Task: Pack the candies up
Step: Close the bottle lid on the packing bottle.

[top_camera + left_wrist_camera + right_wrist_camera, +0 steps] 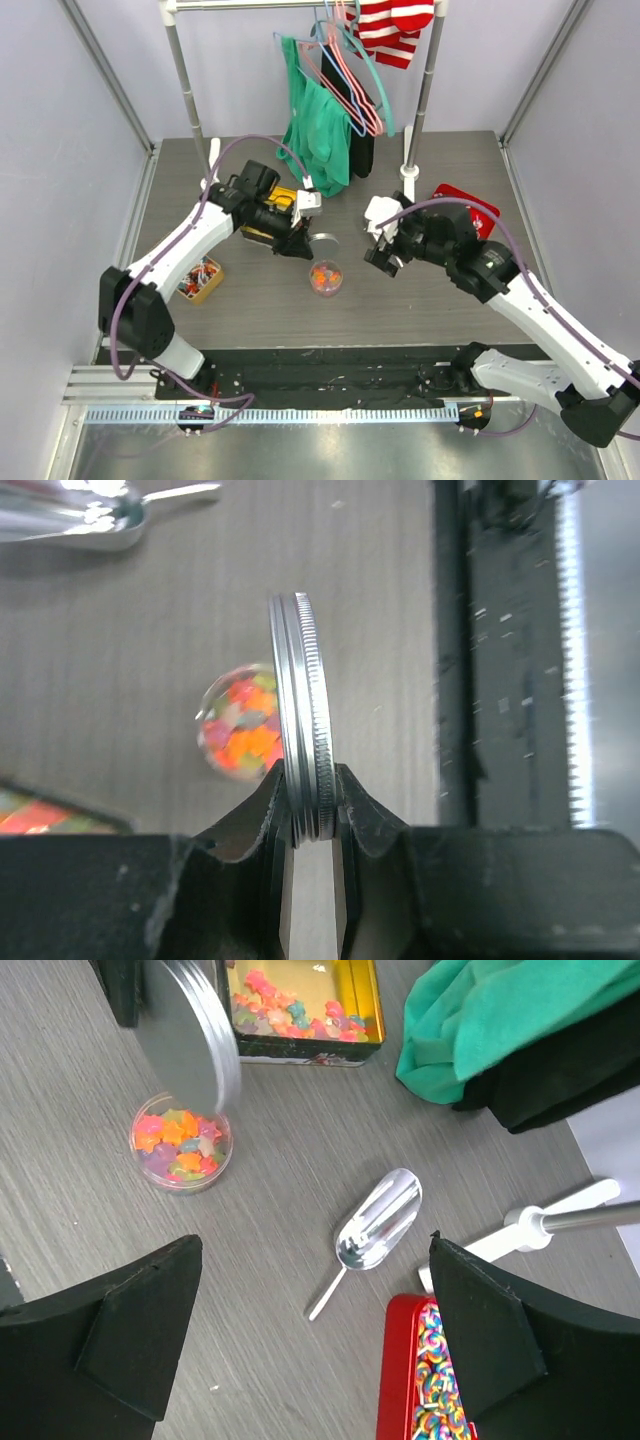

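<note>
My left fingers (312, 805) are clenched on the rim of the lid (303, 700), held on edge, I judge ready to tip over the jar (205, 712). The candies (245, 742) sit in that jar, just beyond my grip and left of it. My right fingers (315, 1260) are spread and empty. The scoop (378, 1222) lies on the counter (290, 1150) just past them, likely finished with.

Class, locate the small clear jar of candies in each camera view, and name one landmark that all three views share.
Top external: the clear candy jar sits mid-picture, just below the metal lid.
Left wrist: left of centre, partly hidden behind the lid, which is seen edge-on.
Right wrist: upper left, under the lid's lower edge.
Shared landmark: the metal lid, right beside the jar in every view.
</note>
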You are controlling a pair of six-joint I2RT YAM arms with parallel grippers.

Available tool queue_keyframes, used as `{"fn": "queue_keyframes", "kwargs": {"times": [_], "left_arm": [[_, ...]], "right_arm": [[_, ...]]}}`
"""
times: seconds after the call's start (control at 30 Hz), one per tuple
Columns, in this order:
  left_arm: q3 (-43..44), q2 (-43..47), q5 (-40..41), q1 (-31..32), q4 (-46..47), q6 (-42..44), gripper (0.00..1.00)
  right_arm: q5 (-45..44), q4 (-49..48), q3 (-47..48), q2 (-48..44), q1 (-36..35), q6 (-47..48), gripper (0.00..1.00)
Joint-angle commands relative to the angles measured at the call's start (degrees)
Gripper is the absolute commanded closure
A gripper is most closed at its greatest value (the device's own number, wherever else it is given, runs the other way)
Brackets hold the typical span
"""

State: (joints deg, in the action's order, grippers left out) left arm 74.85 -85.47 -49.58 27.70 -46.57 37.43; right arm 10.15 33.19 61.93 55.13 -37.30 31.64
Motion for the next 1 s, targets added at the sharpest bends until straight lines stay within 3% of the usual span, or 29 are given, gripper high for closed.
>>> {"fn": "queue_keyframes", "kwargs": {"times": [0.0,0.13,0.2,0.47,0.97], "left_arm": [[8.4,-7.8,-12.4,-0.4,-15.3,-1.2,0.92],[18.7,-15.7,-17.3,-0.5,-27.8,3.9,0.96],[19.9,-17.9,-20.0,-0.5,-30.1,4.8,0.97],[20.9,-19.5,-22.9,-0.5,-30.6,3.4,0.9],[22.7,-23.2,-23.6,-1.2,-32.3,3.7,0.91]], "right_arm": [[-5.3,-6.6,-2.2,1.8,-3.6,1.9,0.01],[-8.1,-7.3,-2.7,3.1,-6.7,4.4,0.02],[-9.5,-7.0,-2.3,4.4,-8.3,5.5,0.02],[-13.5,-6.1,1.8,10.2,-13.8,7.6,0.02],[-17.9,-5.1,5.6,16.4,-20.8,8.4,0.01]]}}
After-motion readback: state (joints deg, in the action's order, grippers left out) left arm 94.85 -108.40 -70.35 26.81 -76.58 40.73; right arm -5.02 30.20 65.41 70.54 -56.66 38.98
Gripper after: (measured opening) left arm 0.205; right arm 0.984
